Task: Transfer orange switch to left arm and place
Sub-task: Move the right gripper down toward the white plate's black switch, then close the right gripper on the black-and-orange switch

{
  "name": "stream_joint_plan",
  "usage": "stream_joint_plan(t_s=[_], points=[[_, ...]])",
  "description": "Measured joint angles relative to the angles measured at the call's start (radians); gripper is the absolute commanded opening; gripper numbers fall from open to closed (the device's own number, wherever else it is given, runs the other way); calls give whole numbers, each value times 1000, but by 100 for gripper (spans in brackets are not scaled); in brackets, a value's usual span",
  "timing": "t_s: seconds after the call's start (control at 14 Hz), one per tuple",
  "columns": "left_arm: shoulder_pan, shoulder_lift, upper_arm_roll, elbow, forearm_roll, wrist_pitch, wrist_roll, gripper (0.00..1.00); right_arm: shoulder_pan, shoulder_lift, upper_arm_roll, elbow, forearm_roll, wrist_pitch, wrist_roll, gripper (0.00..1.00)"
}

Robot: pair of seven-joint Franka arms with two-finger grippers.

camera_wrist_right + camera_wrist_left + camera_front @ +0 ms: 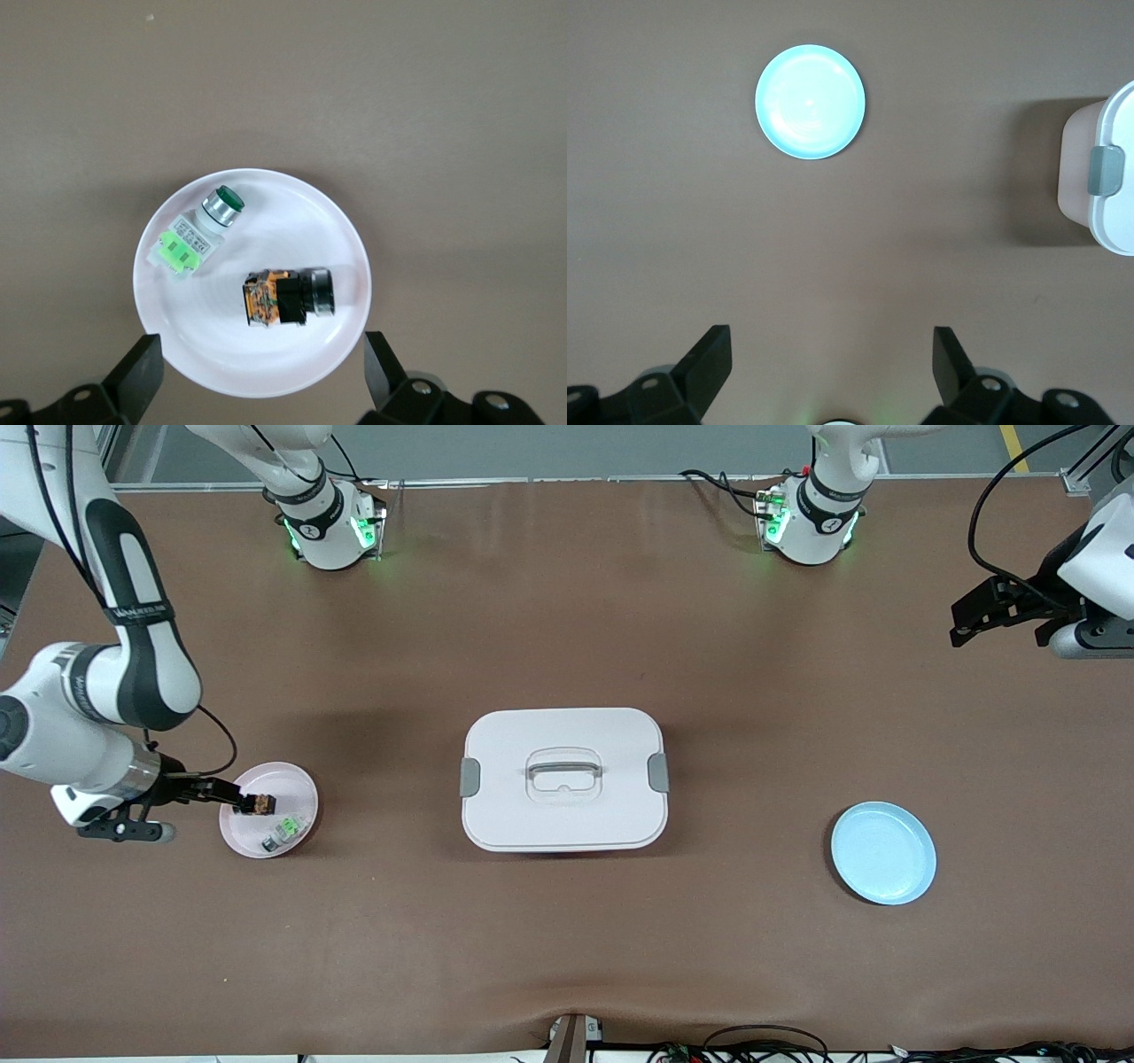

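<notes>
The orange switch (260,804) lies on its side on a pink plate (283,779), beside a green-and-clear component (285,831). My right gripper (232,797) hangs open and empty over that plate. In the right wrist view the switch (285,297) lies between and ahead of the spread fingers of the right gripper (263,347), untouched. My left gripper (974,615) is open and empty, up over bare table at the left arm's end; it shows open in the left wrist view (833,336). The white box (564,778) stands mid-table.
A blue plate (883,853) lies empty toward the left arm's end, nearer the front camera than the box; it shows in the left wrist view (810,102) with the box's corner (1107,177). The brown table (567,957) spreads around them.
</notes>
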Motion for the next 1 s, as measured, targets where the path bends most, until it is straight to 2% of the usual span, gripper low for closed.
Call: stream_joint_plan(t_s=[0.29, 1.0], points=[[-1, 0, -3, 0, 0, -14, 0, 100, 2, 52, -3, -16, -1, 37, -4, 100], [4, -2, -4, 26, 0, -23, 0, 100, -2, 103, -6, -53, -1, 136, -6, 100]])
